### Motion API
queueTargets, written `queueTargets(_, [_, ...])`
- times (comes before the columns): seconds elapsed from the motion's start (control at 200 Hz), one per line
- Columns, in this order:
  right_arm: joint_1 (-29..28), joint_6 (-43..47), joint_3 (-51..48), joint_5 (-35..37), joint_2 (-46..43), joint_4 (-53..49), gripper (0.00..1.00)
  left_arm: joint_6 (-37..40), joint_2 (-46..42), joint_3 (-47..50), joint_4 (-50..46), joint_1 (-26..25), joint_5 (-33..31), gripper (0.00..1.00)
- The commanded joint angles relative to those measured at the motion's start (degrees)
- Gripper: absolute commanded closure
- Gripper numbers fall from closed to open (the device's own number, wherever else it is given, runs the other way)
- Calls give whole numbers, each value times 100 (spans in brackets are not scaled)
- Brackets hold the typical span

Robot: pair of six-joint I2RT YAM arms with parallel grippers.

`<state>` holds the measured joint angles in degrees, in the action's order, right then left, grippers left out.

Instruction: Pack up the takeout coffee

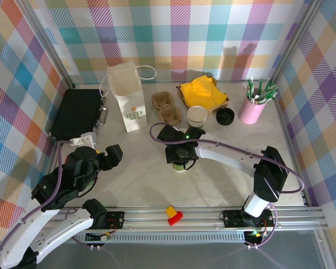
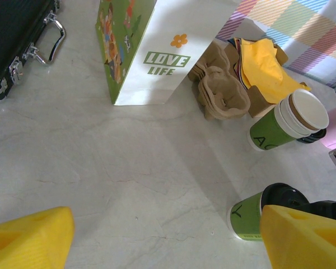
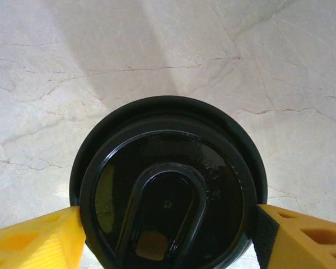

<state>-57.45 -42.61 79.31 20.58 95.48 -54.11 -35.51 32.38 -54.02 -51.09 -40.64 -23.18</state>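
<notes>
Top external: where's the takeout coffee [image 1: 181, 166]?
— Mid-table, under the right gripper [image 1: 179, 158].
Left wrist?
— Left gripper [image 2: 165, 230] gapes wide, empty; takeout coffee near its right finger.
Right wrist?
— Fingers [image 3: 39, 238] pressed against both sides of the black lid [image 3: 168, 185]

The takeout coffee [image 2: 247, 217], a small green paper cup with black lettering and a glossy round black plastic lid [image 3: 168, 185] seated on top, stands upright on the pale marbled worktop [image 2: 101, 168] near its middle.

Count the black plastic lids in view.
2. One lid caps the green cup between the right fingers; the other lid lies loose between the stacked cups and the pink cup. It may hide more beneath.
</notes>
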Motion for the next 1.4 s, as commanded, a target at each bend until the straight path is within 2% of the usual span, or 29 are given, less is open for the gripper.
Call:
queueTargets(0.0, [-38, 24, 110, 29, 154, -220, 23, 0, -49, 66, -24, -14, -2, 14])
queueTargets(0.345, [3, 207, 37, 244, 121, -390, 25, 27, 39, 14, 3, -12, 6, 14])
queueTargets(0.485, [49, 227, 14, 146, 137, -357, 21, 26, 76, 8, 11, -12, 21, 14])
queueTargets(0.635, [48, 218, 64, 9, 252, -307, 21, -7, 67, 29, -4, -9, 22, 14])
queueTargets(0.99, [101, 322, -41, 33, 182, -328, 27, -44, -118, 64, -147, -9, -55, 14])
queueTargets(1.155, [398, 442, -211, 104, -70, -362, 27, -69, -119, 45, -182, -14, -46, 14])
queueTargets(1.395, [1251, 792, -729, 66, -669, -170, 27, -87, -141, -3, -243, -9, -68, 14])
